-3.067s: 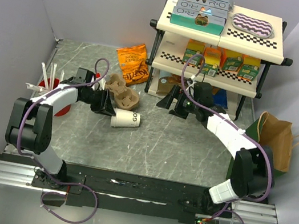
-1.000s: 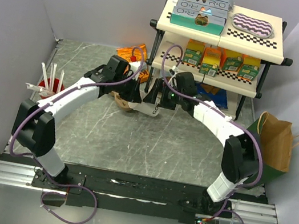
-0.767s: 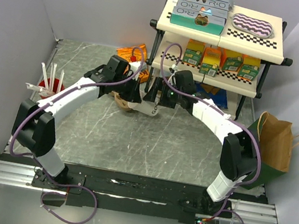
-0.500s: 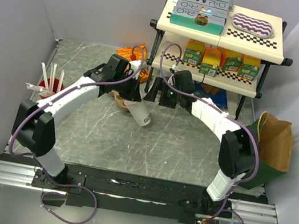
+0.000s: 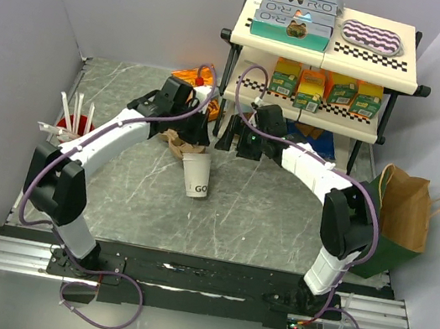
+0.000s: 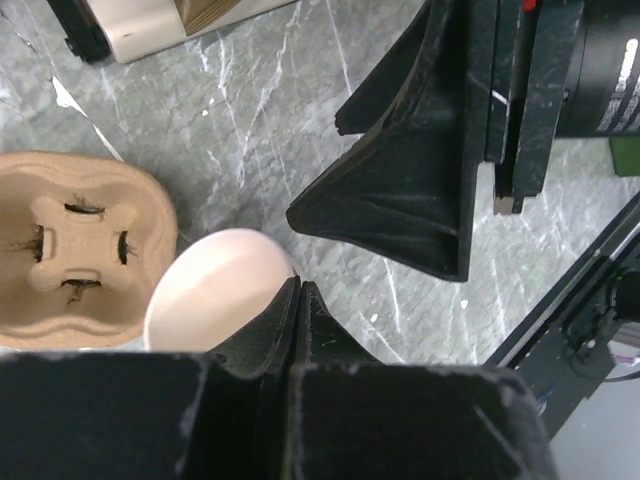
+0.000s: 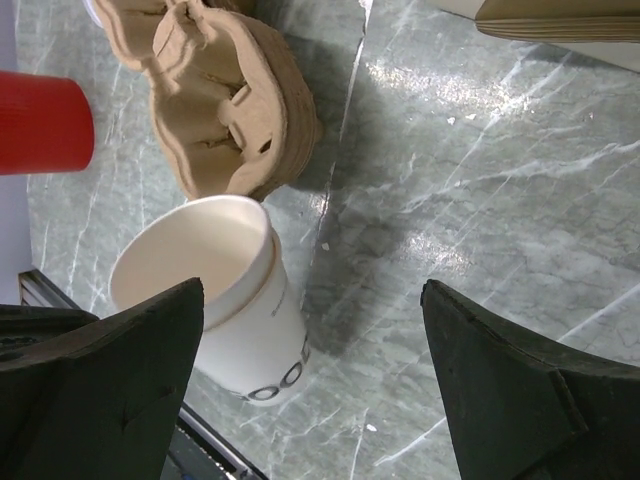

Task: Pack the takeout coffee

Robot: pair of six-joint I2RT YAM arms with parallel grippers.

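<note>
Well, your table [image 5: 262, 215] shows bare marble toward its near edge, while the shelf rack [image 5: 320, 80] crowds the back. Your right gripper [image 7: 312, 295] gapes wide and empty to the right of the pulp carrier [image 7: 230, 110]. Your left gripper [image 6: 300, 290] is pinched tight on the rim of the lidless takeout coffee cup [image 7: 235, 300], just beside that carrier.

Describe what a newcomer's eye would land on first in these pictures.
A tilted, lidless cream paper cup hangs above the table, pinched at its rim by the left end effector, with the open right end effector close by. Next to it lies a brown pulp carrier; a stocked shelf rack stands at the back.
</note>
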